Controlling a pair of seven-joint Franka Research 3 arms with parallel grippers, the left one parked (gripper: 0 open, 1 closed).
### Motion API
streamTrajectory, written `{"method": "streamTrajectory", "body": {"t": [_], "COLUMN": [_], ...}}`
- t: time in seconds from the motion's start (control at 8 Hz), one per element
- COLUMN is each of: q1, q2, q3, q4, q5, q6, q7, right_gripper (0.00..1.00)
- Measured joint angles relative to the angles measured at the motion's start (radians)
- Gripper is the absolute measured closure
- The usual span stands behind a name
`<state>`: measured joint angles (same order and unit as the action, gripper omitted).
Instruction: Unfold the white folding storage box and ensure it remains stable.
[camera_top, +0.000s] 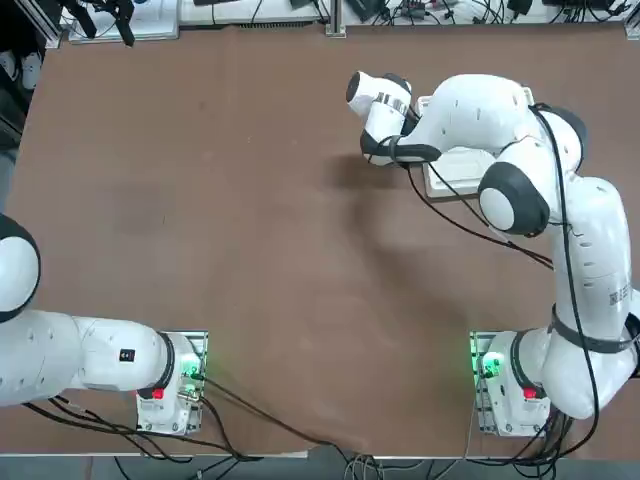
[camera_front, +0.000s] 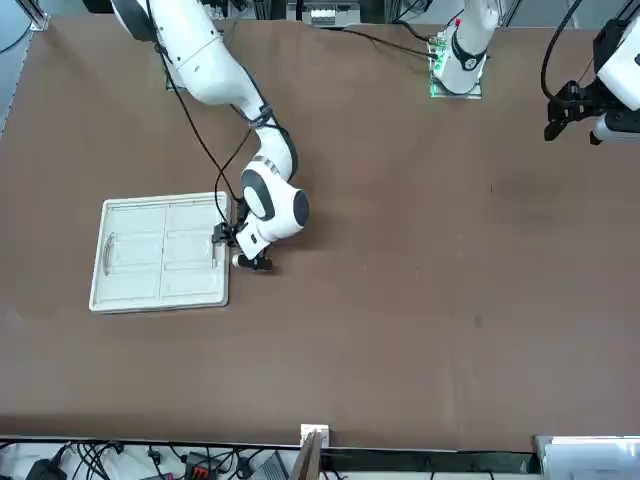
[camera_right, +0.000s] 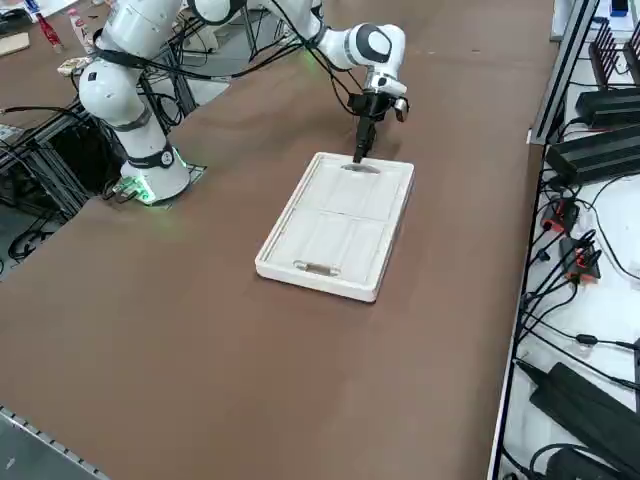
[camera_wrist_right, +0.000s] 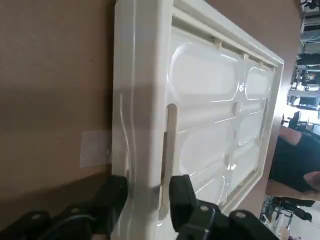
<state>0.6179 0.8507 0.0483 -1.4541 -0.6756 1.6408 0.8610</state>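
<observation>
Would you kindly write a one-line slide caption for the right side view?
Right gripper straddles the end rim of the flat-folded white storage box lying on the brown table.

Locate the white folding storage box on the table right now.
In the front view the white folding storage box lies flat on the brown table at the picture's left, with the right gripper straddling the rim of its short end.

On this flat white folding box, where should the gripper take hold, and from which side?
Grip the short end rim beside the handle slot, coming straight down from above. The folding storage box lies collapsed flat on the table, so only its raised rim offers purchase. The right gripper already straddles that rim.
</observation>
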Motion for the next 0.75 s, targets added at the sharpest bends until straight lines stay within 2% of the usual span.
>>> {"method": "streamTrajectory", "body": {"t": [0.12, 0.25, 0.75], "q1": [0.001, 0.003, 0.004], "q2": [0.002, 0.003, 0.004], "q3": [0.001, 0.001, 0.001], "q4": [0.002, 0.009, 0.042], "q5": [0.001, 0.000, 0.005], "q6": [0.003, 0.000, -0.038], "q7": [0.000, 0.005, 0.032], "right_gripper": [0.53, 0.67, 0.69]}}
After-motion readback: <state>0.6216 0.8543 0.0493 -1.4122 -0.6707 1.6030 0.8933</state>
